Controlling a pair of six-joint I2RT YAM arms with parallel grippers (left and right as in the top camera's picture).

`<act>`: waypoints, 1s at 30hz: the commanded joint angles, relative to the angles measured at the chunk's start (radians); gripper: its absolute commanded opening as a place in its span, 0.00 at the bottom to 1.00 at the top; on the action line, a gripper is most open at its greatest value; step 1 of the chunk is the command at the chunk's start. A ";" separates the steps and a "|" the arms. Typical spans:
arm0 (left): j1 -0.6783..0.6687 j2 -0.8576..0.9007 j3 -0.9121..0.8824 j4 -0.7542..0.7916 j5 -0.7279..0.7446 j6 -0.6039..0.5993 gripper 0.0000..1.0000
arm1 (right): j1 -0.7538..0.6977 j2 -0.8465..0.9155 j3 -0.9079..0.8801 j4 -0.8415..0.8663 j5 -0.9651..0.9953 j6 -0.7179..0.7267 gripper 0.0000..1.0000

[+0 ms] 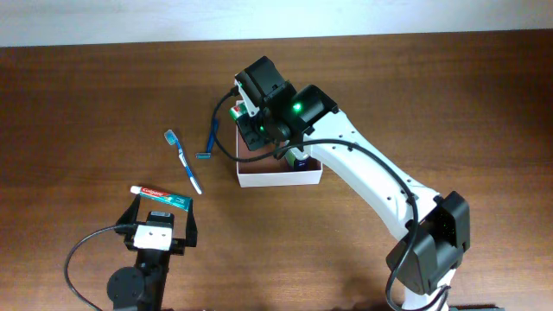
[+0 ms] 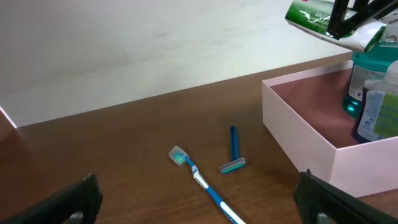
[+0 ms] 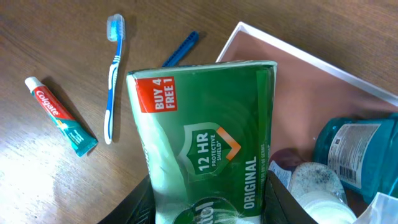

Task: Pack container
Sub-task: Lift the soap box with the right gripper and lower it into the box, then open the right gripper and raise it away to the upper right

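Right wrist: right fingers (image 3: 140,208) pinch a green pack (image 3: 205,149) above the container (image 3: 261,68); left wrist: fingers (image 2: 71,202) spread, empty.

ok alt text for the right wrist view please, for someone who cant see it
The right gripper holds a green pack, printed "12 HR protective shield", over the open container, with a teal bottle inside. On the wooden table to the left lie a toothbrush, a toothpaste tube and a blue razor.

green pack (image 3: 205,143) held in hand (image 3: 208,208), container (image 3: 273,68) with blue bottle (image 3: 354,155), toothbrush (image 3: 112,81), toothpaste (image 3: 61,116) alongside
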 commanded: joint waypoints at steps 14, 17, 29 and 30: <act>0.003 -0.002 -0.005 0.000 -0.007 -0.009 1.00 | 0.001 -0.035 0.045 0.000 0.064 -0.008 0.89; 0.003 -0.002 -0.005 0.000 -0.006 -0.009 1.00 | -0.013 -0.089 0.089 -0.058 0.129 -0.014 0.91; 0.003 -0.002 -0.005 0.000 -0.006 -0.009 1.00 | -0.325 -0.278 0.146 -0.303 0.170 -0.014 0.99; 0.003 -0.002 -0.005 0.000 -0.007 -0.009 1.00 | -0.361 -0.278 0.146 -0.321 0.170 -0.014 0.99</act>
